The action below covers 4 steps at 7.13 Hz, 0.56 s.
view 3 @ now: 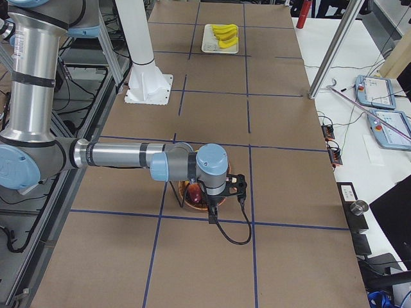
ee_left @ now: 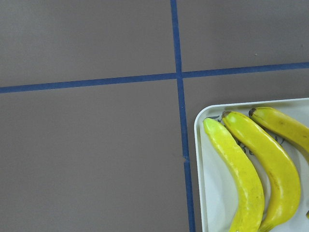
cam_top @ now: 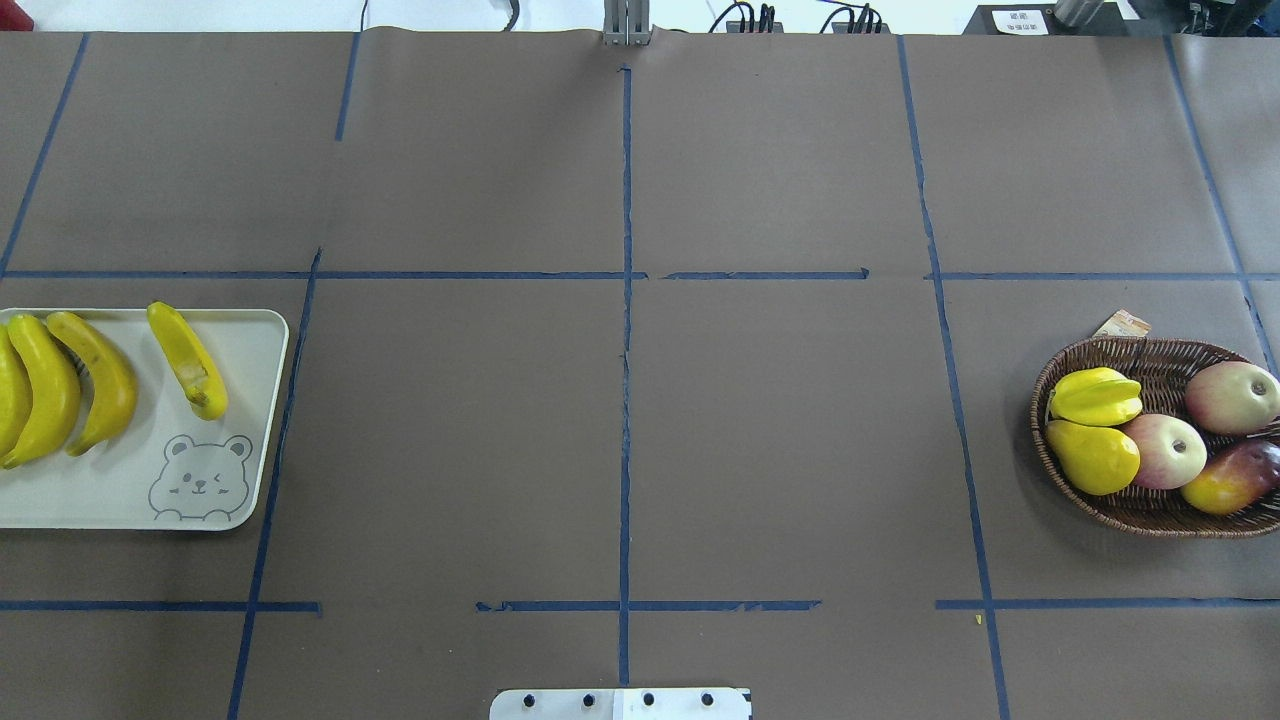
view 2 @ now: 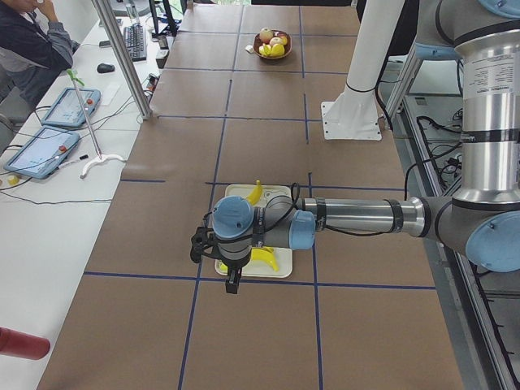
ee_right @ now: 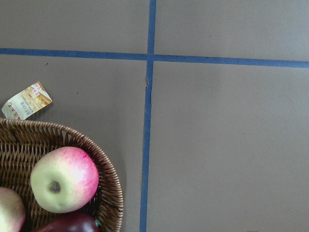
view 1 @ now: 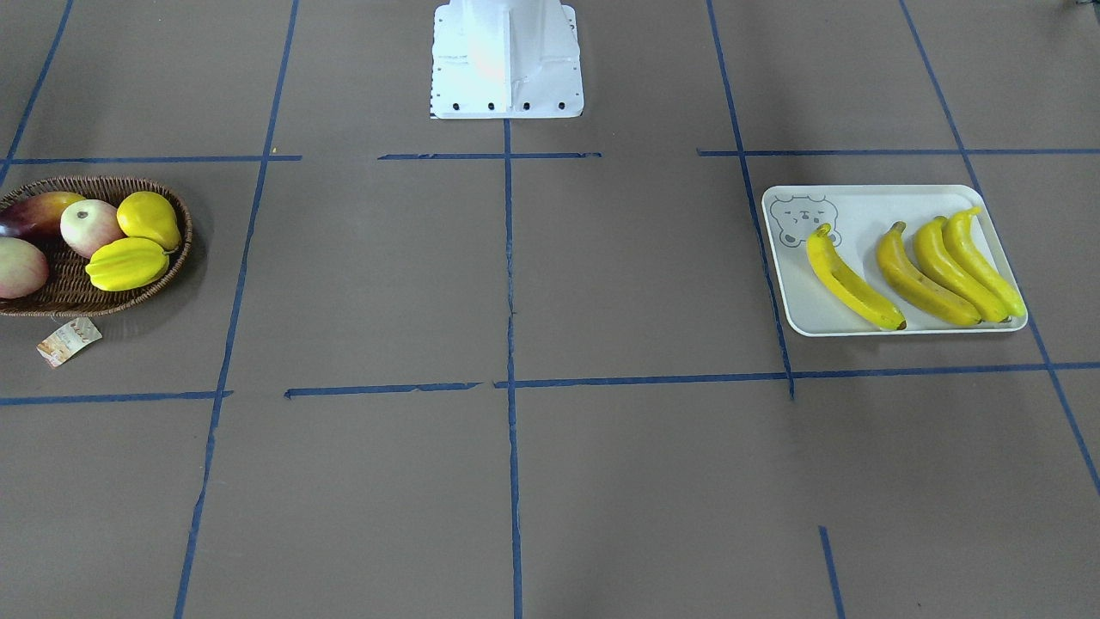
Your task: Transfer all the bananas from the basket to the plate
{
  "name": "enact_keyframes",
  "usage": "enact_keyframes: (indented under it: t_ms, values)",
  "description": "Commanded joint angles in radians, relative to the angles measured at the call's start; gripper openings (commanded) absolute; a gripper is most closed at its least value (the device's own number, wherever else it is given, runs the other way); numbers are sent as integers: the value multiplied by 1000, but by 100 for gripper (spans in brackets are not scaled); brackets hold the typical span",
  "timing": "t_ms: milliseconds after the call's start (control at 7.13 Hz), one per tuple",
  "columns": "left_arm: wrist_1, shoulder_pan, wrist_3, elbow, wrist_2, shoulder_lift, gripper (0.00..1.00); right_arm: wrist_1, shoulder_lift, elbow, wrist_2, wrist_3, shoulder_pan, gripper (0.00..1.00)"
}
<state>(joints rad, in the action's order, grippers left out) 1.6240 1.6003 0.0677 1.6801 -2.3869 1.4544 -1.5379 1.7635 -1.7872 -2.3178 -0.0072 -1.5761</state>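
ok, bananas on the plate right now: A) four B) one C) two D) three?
A: the front-facing view shows four bananas lying side by side on the plate, while the basket holds only other fruit.
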Motion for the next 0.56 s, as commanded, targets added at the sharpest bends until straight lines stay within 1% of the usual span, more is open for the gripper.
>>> enact_keyframes:
  t_ms: [0, 421]
  values:
    - [-1, 0, 0, 6, 2, -11, 100, 2, 4, -1, -6, -2, 1, 100]
    - [-1, -2, 1, 12, 2, -23, 100, 1, 4, -1, -6, -2, 2, 100]
